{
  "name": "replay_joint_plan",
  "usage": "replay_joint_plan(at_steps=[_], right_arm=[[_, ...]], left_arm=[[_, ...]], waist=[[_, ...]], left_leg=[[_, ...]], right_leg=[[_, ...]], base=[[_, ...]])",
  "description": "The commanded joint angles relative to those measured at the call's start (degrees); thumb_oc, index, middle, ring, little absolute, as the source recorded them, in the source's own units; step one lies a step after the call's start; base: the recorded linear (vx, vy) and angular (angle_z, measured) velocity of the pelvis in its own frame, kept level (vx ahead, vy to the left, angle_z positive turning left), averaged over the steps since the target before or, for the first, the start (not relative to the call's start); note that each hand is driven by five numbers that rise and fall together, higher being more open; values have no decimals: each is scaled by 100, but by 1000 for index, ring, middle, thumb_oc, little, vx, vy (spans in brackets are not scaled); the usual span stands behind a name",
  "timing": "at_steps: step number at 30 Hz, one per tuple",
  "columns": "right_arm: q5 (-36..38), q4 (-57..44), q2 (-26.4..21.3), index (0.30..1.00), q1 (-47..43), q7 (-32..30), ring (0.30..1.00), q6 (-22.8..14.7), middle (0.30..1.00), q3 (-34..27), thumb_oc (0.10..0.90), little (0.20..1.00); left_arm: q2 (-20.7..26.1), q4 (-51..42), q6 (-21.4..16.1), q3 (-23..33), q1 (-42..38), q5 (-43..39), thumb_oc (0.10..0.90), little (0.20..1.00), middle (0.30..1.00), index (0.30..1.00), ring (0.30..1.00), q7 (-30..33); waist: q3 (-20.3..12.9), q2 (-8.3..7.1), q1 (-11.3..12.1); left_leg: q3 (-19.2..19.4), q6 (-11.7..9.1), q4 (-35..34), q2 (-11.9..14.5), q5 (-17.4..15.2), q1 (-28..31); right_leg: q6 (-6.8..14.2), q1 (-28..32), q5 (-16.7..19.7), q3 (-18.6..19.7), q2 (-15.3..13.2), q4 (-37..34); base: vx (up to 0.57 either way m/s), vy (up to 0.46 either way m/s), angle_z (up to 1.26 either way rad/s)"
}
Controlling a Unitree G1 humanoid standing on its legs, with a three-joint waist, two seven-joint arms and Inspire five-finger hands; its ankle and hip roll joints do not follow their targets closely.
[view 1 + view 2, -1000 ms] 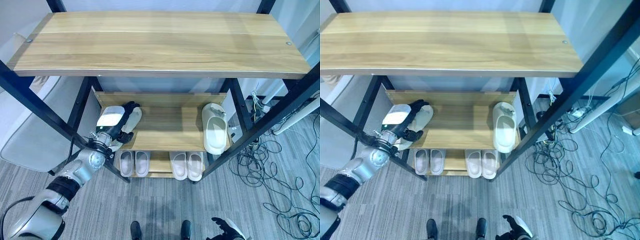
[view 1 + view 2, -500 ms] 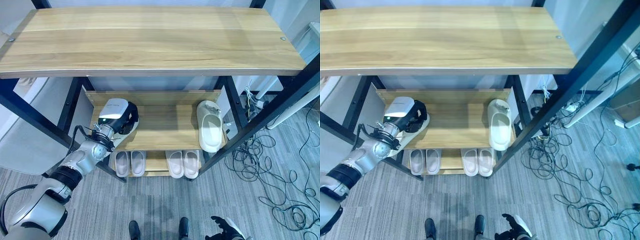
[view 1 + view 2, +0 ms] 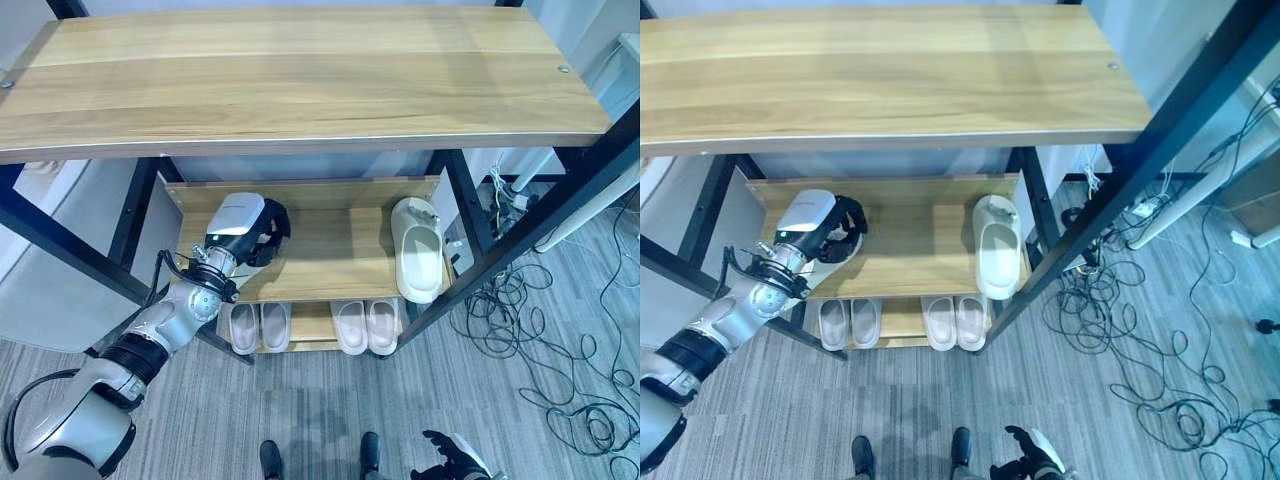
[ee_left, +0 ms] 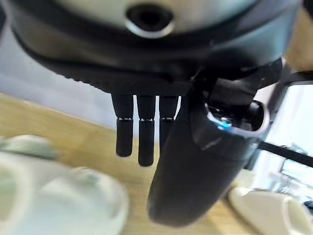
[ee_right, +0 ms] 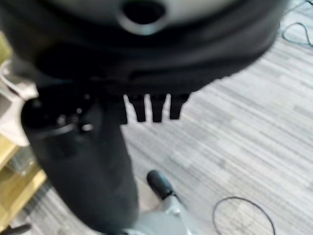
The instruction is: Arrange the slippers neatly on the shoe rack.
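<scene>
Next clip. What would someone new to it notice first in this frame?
Probably the left hand reaching into the middle shelf of the shoe rack, over a pale slipper at the shelf's left end. A matching slipper lies alone at the right end of the same shelf, and two neat pairs sit on the bottom shelf. The broad wooden top shelf spans the upper part of the head views.

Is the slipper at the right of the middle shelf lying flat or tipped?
Flat: the slipper rests sole-down on the middle shelf, its opening facing up.
</scene>
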Motion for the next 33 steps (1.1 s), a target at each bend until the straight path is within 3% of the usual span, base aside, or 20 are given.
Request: replay_joint_plan(at_steps=[1, 12, 13, 16, 24, 28, 33], right_arm=[[77, 28, -62, 900, 170, -23, 900, -38, 900, 16, 800, 900], [40, -26, -79, 900, 302, 25, 900, -100, 900, -70, 800, 900], [29, 1, -88, 900, 329, 36, 900, -107, 900, -94, 800, 900], [8, 22, -100, 900, 380, 80, 900, -112, 900, -107, 800, 900], [-70, 90, -116, 900, 474, 212, 900, -74, 900, -156, 800, 900], [-77, 93, -100, 900, 430, 238, 900, -111, 900, -107, 800, 900], [-22, 121, -37, 900, 332, 195, 900, -124, 900, -61, 800, 900]], left_arm=[[247, -502, -469, 932, -247, -253, 800, 900, 900, 900, 900, 246], [1593, -1478, -663, 1380, 453, 10, 800, 900, 900, 900, 900, -79], [1924, -1603, -704, 1504, 662, 78, 800, 900, 900, 900, 900, -143], [2305, -1670, -751, 1678, 1007, 86, 800, 900, 900, 900, 900, -265], [3023, -1759, -836, 2300, 2099, 70, 800, 900, 900, 900, 900, -594], [3089, -1603, -787, 2528, 2456, 425, 800, 900, 900, 900, 900, -542], [2588, -1158, -575, 2376, 2166, 754, 800, 900, 900, 900, 900, -117]], waist=[[6, 63, 138], [-73, 100, 305], [-88, 103, 333], [-104, 86, 370], [-133, 9, 466], [-122, -55, 493], [-69, -130, 478]], left_leg=[[23, -69, -40, -292, 278, -469], [0, -96, -40, -301, 229, -316], [-7, -107, -40, -298, 214, -277], [-15, -113, -40, -300, 200, -228], [-35, -124, -40, -321, 143, -33], [-48, -113, -40, -333, 118, -2], [-90, -95, -40, -313, 139, -100]], right_leg=[[660, -549, 101, -145, -34, 335], [667, -336, 56, -233, -39, 320], [674, -290, 48, -261, -49, 308], [685, -209, 37, -306, -57, 308], [709, 40, 10, -410, -105, 287], [715, 76, 14, -438, -115, 287], [715, -21, 47, -428, -130, 287]], base=[[0, 0, 0], [0, 0, 0], [13, 13, 4], [14, 17, 5], [18, 28, 8], [2, 32, 3], [-8, 3, 0]])
